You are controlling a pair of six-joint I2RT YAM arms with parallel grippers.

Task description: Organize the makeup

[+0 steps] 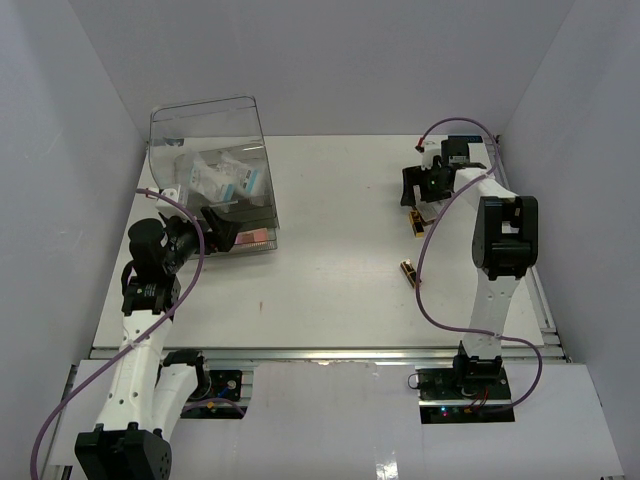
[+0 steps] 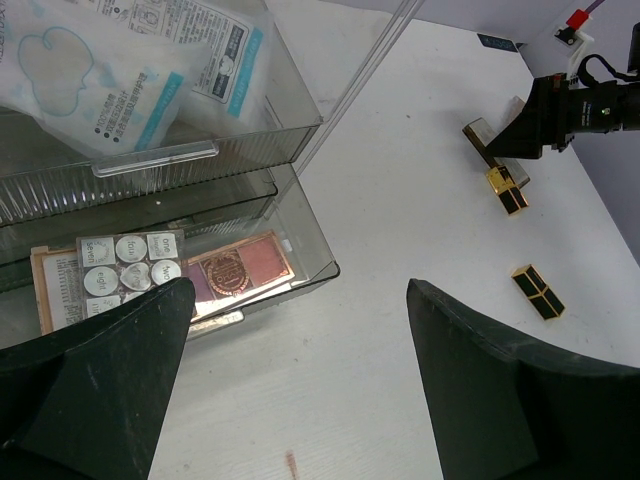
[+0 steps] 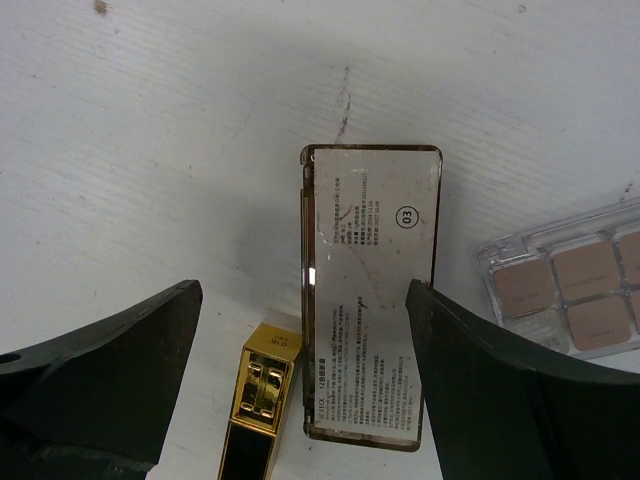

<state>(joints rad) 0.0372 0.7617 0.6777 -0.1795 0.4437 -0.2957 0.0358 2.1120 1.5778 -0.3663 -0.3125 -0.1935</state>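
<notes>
- Packets [image 2: 120,70] fill the upper tier of the clear box [image 2: 300,120]; pink palettes [image 2: 235,270] lie in its lower drawer [image 2: 312,250].
- Left gripper [image 2: 300,295] gapes empty by that drawer.
- Right gripper [image 3: 303,292], wide open and empty, hangs over a gold tube [image 3: 258,400] and labelled palette [image 3: 370,250] on the bench [image 3: 150,120].

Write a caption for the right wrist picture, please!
The open right fingers hover above a labelled compact, with a gold tube beside it and a tan palette nearby.
</notes>
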